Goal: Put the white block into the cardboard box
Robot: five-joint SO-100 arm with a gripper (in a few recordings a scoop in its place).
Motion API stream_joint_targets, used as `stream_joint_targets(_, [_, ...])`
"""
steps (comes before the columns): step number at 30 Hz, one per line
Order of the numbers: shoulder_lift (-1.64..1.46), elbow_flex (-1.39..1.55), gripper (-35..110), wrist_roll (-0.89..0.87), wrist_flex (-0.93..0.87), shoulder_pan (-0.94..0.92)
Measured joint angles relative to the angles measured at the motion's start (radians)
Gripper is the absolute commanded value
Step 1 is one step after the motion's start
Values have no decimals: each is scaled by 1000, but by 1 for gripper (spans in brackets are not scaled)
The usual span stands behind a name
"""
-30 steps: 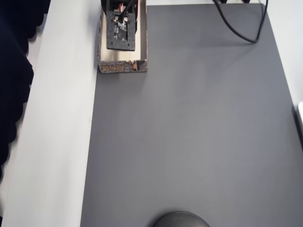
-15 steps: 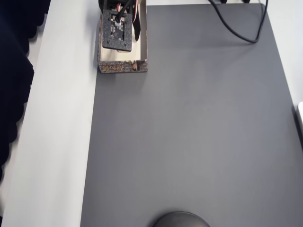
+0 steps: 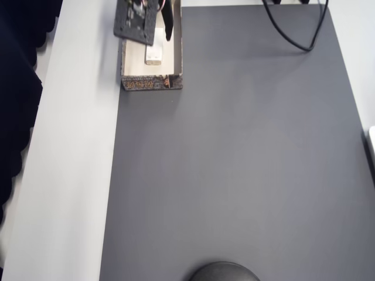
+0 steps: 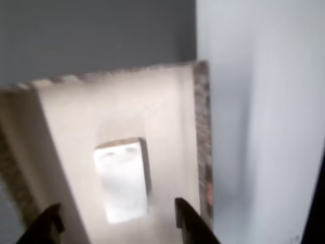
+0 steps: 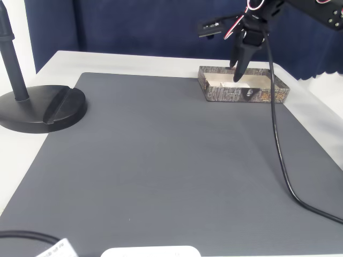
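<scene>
Black, our end effector hangs over the shallow cardboard box with its fingers spread apart and nothing between them; the fixed view shows it poised just above the box's cream inside. Below it we see the small plain white rectangular block lying flat on the box floor, free of both fingers. From overhead, the block rests inside the box, which sits at the far edge of the dark grey mat on the white tabletop.

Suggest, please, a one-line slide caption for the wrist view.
White block lying flat inside the cardboard box, open tool above it.
</scene>
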State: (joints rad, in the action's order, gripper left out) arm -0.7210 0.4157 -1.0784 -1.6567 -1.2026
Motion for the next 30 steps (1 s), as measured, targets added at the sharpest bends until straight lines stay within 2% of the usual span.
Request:
stream_joint_targets(12, [-235,129,20,129,-58,104])
stream_joint_targets(27, [-580,502,-1,434,-63,344])
stream_joint_targets(30, [-630,572,-2,497,-63,394])
